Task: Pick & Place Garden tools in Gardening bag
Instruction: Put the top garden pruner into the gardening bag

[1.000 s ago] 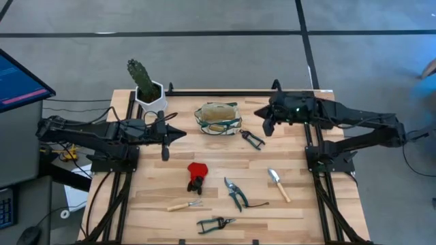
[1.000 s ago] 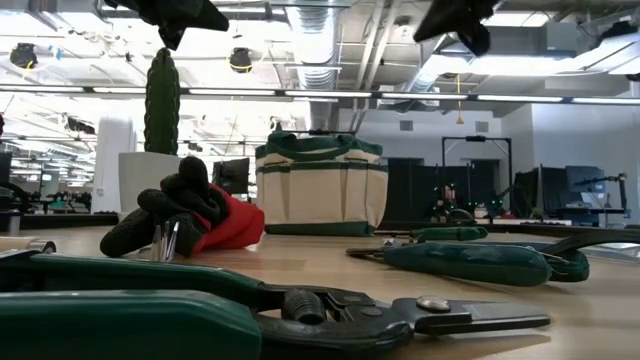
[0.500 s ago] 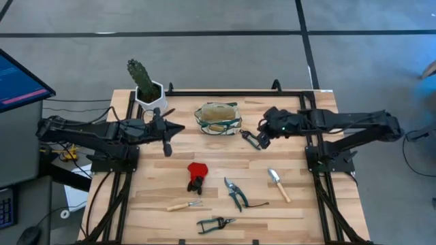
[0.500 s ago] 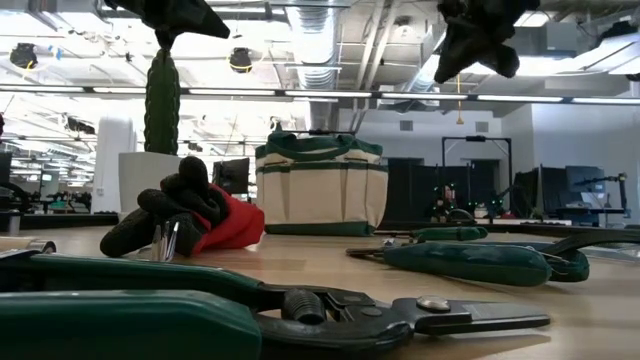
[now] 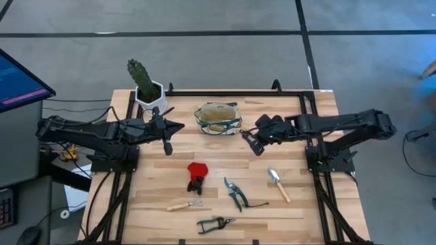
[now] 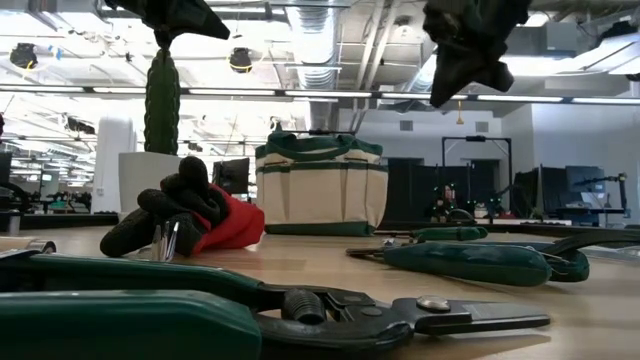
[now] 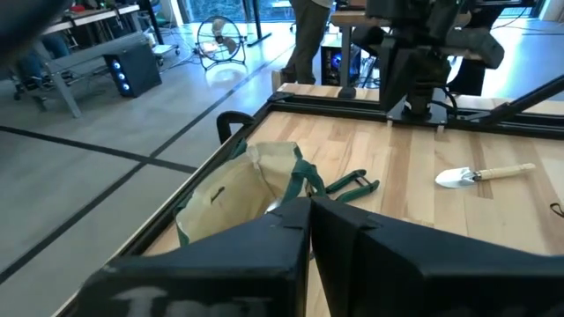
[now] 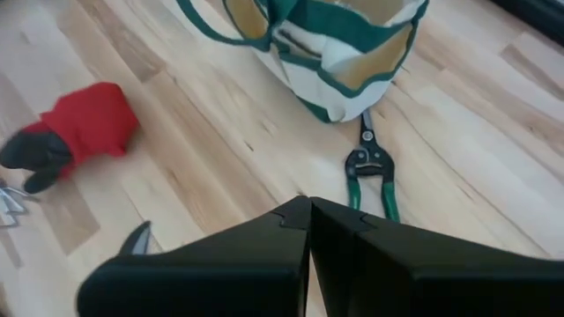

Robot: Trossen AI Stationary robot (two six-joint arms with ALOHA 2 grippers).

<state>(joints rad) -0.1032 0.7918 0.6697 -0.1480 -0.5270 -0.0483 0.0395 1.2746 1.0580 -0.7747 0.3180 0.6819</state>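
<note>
The beige gardening bag (image 5: pixel 218 117) with green trim stands upright at the table's far middle, its mouth open. Green-handled shears (image 8: pixel 370 172) lie flat on the table just right of the bag. My right gripper (image 5: pixel 256 145) is shut and empty, hovering above those shears. My left gripper (image 5: pixel 180 127) is shut and empty, in the air left of the bag. A red-and-black glove (image 5: pixel 197 175), pruning shears (image 5: pixel 235 192), a trowel (image 5: pixel 278 184), a small rake (image 5: pixel 185 205) and another pruner (image 5: pixel 216 222) lie on the near half of the table.
A cactus in a white pot (image 5: pixel 148 92) stands at the far left corner, behind my left gripper. Bare wood lies between the bag and the glove. A monitor (image 5: pixel 17 78) stands off the table's left side.
My right gripper has moved from the far right corner toward the table's near side and has come down over the shears beside the bag. Its fingers have stayed shut. No tool has moved.
</note>
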